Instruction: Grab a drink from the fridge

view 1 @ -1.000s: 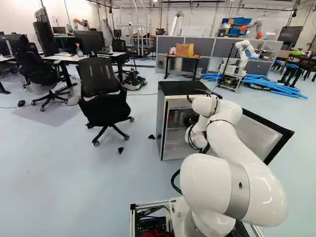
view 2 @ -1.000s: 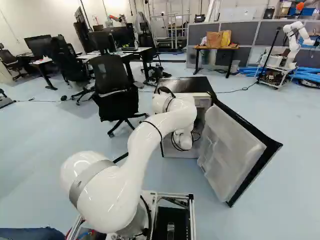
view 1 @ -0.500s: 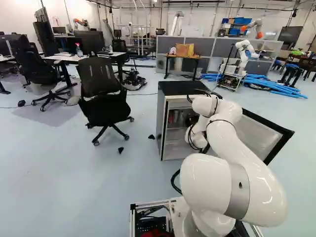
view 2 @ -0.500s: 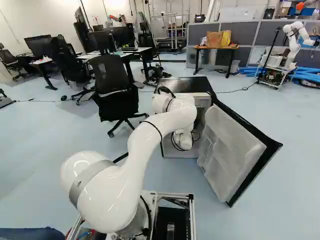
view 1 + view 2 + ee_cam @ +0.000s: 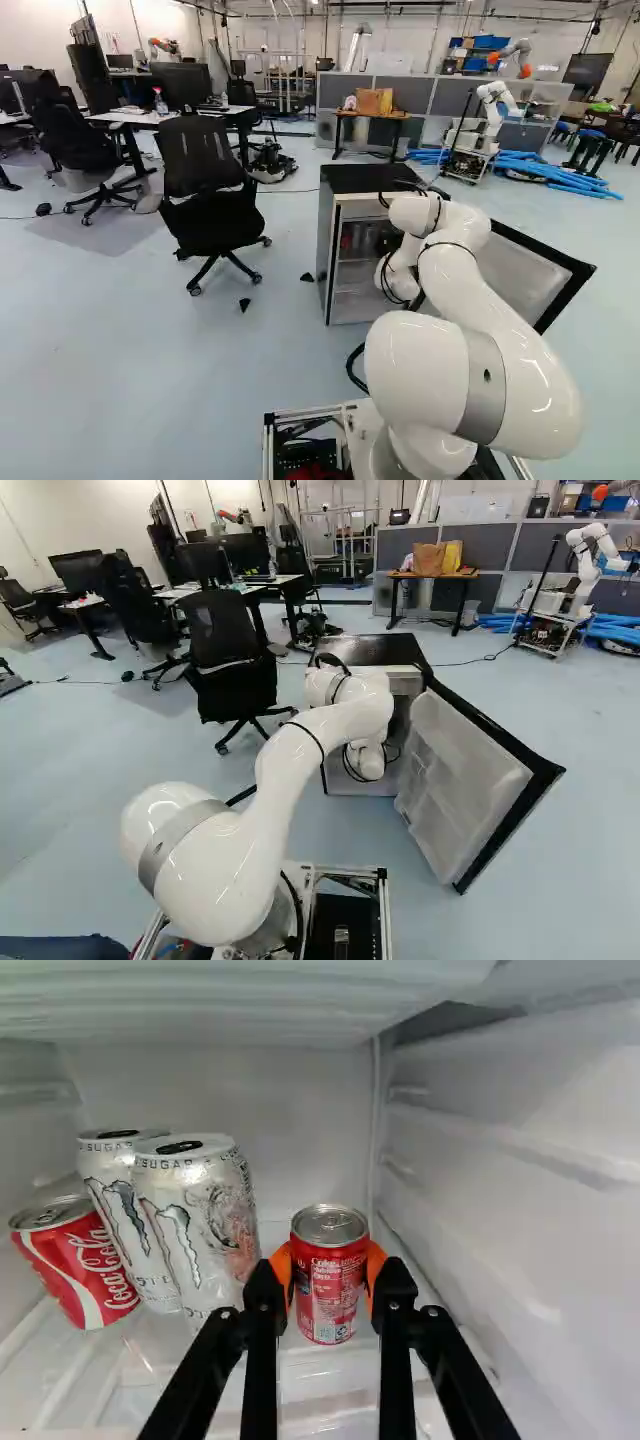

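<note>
The black gripper's body (image 5: 388, 241) shows partly in the left base view, inside the open fridge (image 5: 328, 250). In the wrist view the gripper (image 5: 331, 1278) is shut on a small red can (image 5: 329, 1295), with an orange pad touching each side. That can stands upright on the clear shelf, close to the fridge's side wall. Beside the gripper are two tall silver cans (image 5: 198, 1222) (image 5: 122, 1210) and, past them, another red can (image 5: 78, 1265) that looks tilted. The fridge door (image 5: 465, 780) stands wide open in the right base view.
The shelf (image 5: 330, 1400) lies under the fingers, and a white ledge (image 5: 230, 1005) hangs over the cans. A black office chair (image 5: 205, 190) stands left of the fridge. Farther back are desks, a table (image 5: 370, 115) and another robot (image 5: 490, 110).
</note>
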Robot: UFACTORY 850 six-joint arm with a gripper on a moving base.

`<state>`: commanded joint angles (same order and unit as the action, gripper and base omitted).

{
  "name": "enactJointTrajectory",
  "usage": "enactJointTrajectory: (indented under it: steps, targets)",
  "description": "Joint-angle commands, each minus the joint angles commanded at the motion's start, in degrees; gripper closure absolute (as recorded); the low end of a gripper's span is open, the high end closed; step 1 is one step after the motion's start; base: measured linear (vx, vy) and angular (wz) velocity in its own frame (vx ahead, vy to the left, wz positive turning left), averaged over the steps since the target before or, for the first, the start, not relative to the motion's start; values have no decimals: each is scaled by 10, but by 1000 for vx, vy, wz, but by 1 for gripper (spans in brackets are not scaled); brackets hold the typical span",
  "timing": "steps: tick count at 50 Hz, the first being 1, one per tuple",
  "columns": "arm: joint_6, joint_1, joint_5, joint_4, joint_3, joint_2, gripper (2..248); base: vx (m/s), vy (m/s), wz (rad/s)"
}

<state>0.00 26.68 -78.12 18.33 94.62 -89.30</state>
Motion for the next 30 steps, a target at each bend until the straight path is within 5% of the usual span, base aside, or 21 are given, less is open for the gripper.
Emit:
enactJointTrajectory:
  steps: [30]
  targets:
    - [0,10,0,0,-97,67,157,0,0,0]
